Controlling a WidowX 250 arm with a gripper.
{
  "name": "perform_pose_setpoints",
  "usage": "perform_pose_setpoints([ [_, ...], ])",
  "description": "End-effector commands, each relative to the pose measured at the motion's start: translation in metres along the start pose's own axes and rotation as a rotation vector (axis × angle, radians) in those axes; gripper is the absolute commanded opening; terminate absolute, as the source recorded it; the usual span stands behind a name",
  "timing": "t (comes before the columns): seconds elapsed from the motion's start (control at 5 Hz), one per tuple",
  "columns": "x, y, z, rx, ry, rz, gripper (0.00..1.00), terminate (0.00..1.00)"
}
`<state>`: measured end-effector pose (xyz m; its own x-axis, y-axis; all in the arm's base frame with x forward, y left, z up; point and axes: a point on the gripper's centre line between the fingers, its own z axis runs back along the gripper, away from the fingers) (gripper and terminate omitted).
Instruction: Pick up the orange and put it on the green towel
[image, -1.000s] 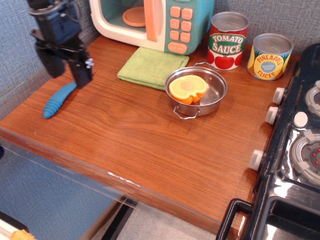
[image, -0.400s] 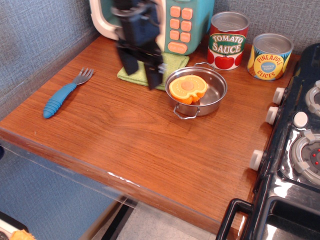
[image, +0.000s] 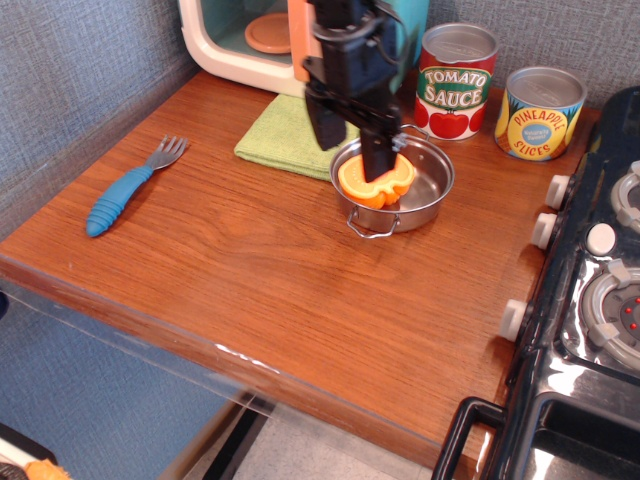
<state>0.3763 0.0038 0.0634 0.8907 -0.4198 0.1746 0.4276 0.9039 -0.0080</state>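
The orange (image: 378, 187), a small toy half-orange with its cut face up, lies in a steel pot (image: 425, 190) on the wooden counter. The green towel (image: 280, 135) lies flat just left of the pot, in front of the toy microwave. My black gripper (image: 352, 145) hangs over the pot's left rim, directly above the orange and partly hiding it. Its two fingers (image: 376, 155) point down and stand apart, open, with nothing between them.
A toy microwave (image: 240, 35) with its door closed stands at the back. A tomato sauce can (image: 455, 80) and a pineapple slices can (image: 540, 112) stand behind the pot. A blue fork (image: 128, 188) lies at the left. A black stove (image: 600, 280) borders the right.
My gripper has swept from the far left of the counter, across the towel, to above the pot and orange. The objects have not moved.
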Motion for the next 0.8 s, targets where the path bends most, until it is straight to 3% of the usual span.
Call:
perform_pose_setpoints([
  [0.0,0.027,-0.004,0.001,0.037,-0.046,-0.019,1.0,0.0],
  [0.6,0.023,-0.005,-0.018,0.051,-0.009,-0.013,1.0,0.0],
])
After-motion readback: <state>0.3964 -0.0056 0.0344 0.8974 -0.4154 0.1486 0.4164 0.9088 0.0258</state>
